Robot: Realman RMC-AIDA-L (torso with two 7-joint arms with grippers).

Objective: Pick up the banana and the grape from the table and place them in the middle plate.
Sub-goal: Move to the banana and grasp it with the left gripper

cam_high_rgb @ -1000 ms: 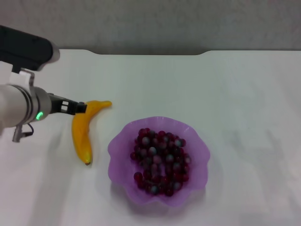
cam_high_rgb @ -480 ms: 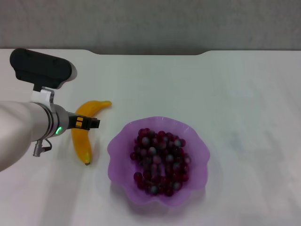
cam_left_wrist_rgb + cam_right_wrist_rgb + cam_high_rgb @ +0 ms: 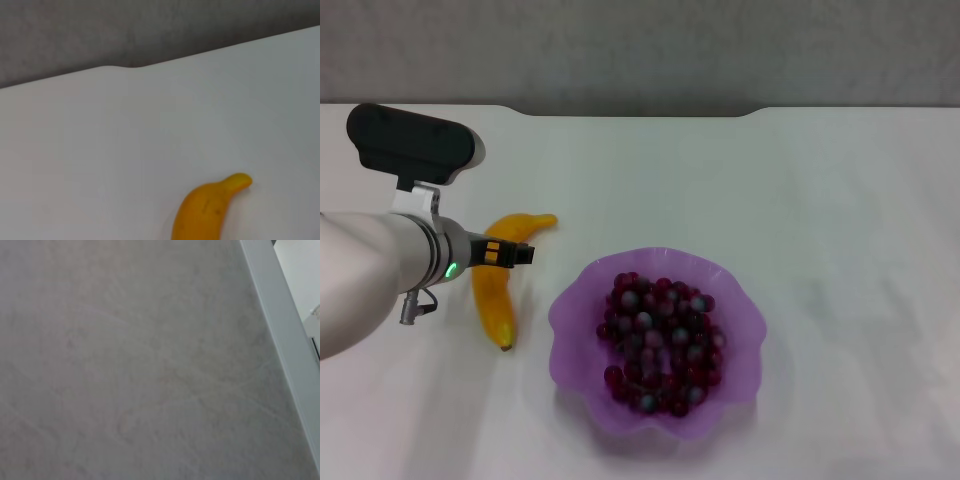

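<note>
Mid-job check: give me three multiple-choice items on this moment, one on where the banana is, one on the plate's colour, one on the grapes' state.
1. Where is the banana?
A. in the plate
B. on the table, on the plate's left
C. held up in the air

2. What colour is the middle plate?
A. purple
B. green
C. white

3. The grape bunch is:
A. on the table
B. hanging from a gripper
C. lying in the plate

Key: 1 B, it lies on the tabletop under the left gripper; 2 A, its scalloped rim is translucent purple; 3 C, the bunch fills the plate.

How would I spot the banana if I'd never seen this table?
Find the purple plate on the white table. Left of it, apart from it, lies the banana, under the left gripper. It is the only yellow, curved thing.
</note>
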